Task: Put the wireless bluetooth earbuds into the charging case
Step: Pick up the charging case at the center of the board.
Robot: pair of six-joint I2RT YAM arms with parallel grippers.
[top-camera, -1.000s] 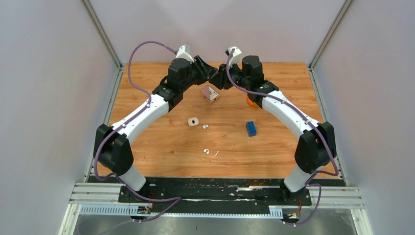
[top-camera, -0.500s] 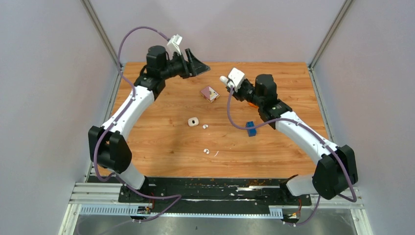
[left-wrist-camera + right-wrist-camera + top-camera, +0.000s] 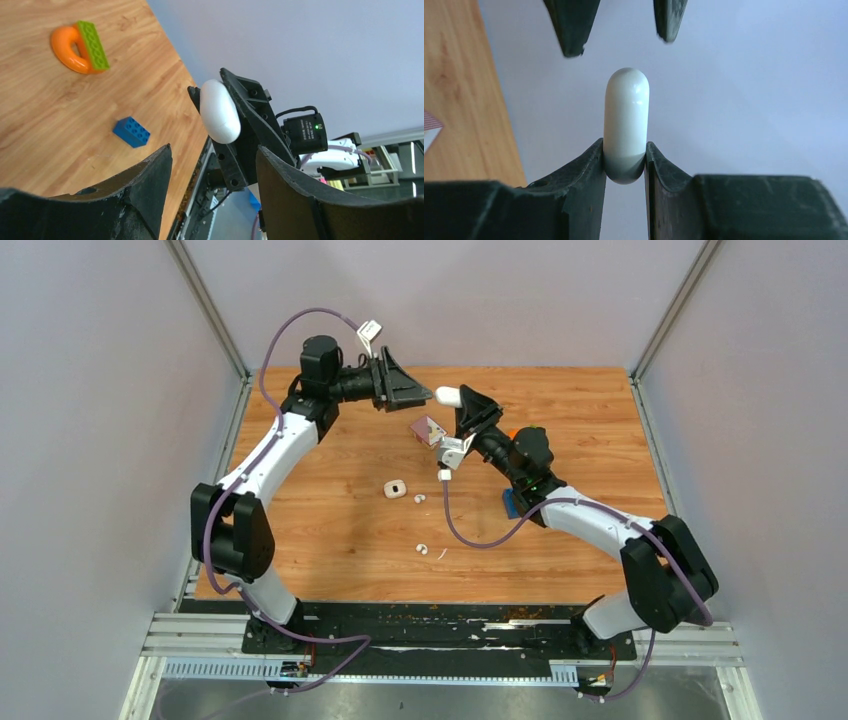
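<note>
Wood-grain tabletop [image 3: 560, 570], pale grey walls [image 3: 100, 440] on three sides: a white rounded object with a dark dot and one earbud [image 3: 419, 498] lie just apart mid-table, the other earbud [image 3: 422, 549] nearer the front. Above the far end, the right gripper [image 3: 624, 150] pinches a white oval object [image 3: 626, 110]; the left gripper [image 3: 214, 150] gapes empty.

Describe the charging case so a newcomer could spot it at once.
On the wooden table, find the pinkish object toward the far middle. Higher up, in the right gripper, is the charging case: a glossy white rounded oval, bigger than the tiny earbuds on the table.
</note>
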